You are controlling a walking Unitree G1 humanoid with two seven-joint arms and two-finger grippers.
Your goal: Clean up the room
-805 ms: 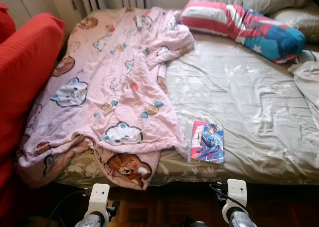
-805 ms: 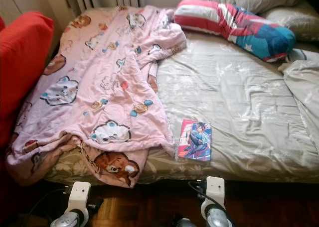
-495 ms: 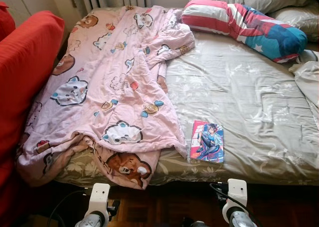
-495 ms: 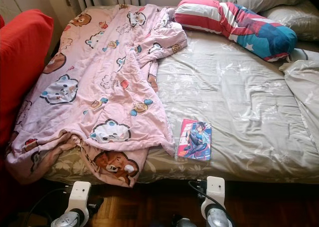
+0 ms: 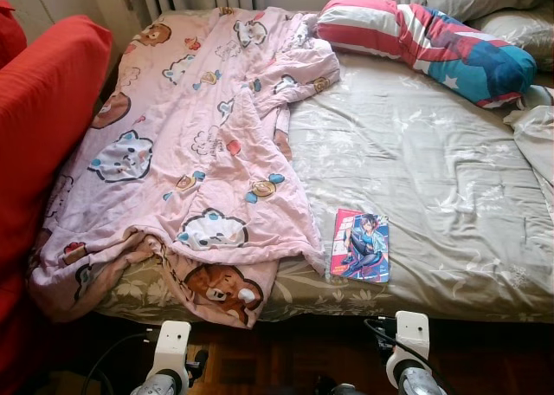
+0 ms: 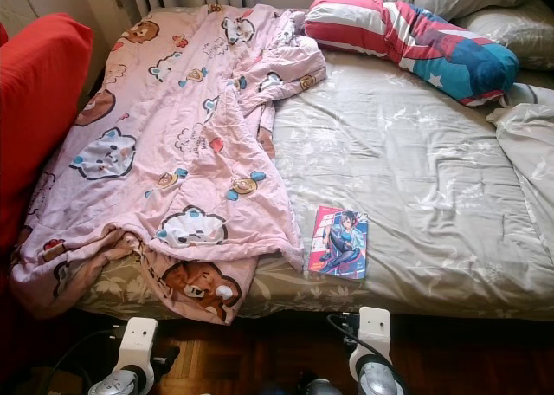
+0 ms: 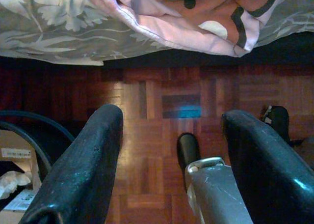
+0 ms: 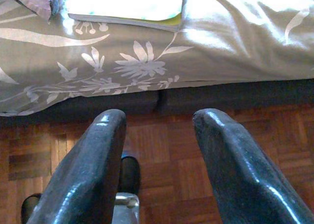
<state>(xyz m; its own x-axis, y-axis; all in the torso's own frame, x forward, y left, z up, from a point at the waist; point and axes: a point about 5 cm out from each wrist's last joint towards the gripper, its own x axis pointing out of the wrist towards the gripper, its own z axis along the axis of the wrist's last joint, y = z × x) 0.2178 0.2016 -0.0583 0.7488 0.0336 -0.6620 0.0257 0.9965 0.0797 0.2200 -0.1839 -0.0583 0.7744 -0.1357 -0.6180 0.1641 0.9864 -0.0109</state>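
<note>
Left eye view: comic book (image 5: 360,246) lies flat near the foot edge of the bed (image 5: 433,161), just beside the pink cartoon blanket (image 5: 190,152), which is bunched over the left half with one corner hanging off the edge. Book looks light, thin, glossy, likely slippery; pinch it at the edge nearest the robot. Blanket is soft and limp, so grab the hanging corner (image 7: 216,32). Left gripper (image 7: 171,150) and right gripper (image 8: 159,135) hang low over the parquet floor (image 8: 167,170), jaws apart, holding nothing. Versus 0.8 s ago: camera tipped slightly; nothing on the bed moved and the arms are where they were.
</note>
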